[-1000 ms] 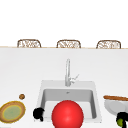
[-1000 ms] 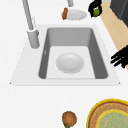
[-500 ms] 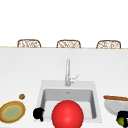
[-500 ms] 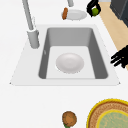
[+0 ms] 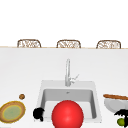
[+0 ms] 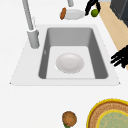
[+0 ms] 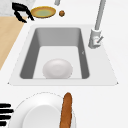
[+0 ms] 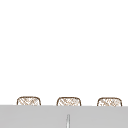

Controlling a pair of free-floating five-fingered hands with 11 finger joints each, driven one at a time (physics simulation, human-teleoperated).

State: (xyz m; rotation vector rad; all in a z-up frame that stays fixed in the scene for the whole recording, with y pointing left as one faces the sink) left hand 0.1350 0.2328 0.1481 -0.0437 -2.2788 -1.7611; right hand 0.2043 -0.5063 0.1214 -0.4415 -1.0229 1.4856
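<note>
Where sink point(image 5: 40, 100) cuts counter, red ball point(image 5: 67, 115) hangs at front. White plate point(image 6: 74, 14) right of sink, baguette point(image 5: 115, 96) on rim. Right hand point(image 5: 122, 113) open near green lime point(image 5: 120, 121) beside plate. Left hand point(image 5: 38, 113) idle, fingers relaxed.

The sink basin point(image 6: 51, 53) looks like matt grey metal, smooth. The faucet point(image 5: 67, 72) is a brushed, pale metal. The counter point(image 6: 37, 105) is a plain white, smooth and without shine. The bowl point(image 6: 69, 62) in the sink looks like white ceramic, smooth and a little glossy. The round tray point(image 5: 12, 111) seems woven, rough, with a yellow rim. The baguette point(image 7: 66, 110) has a brown, matt crust. The red ball point(image 5: 67, 115) is smooth and slightly glossy. Both hands, left point(image 5: 38, 113) and right point(image 5: 122, 113), are matt black.
</note>
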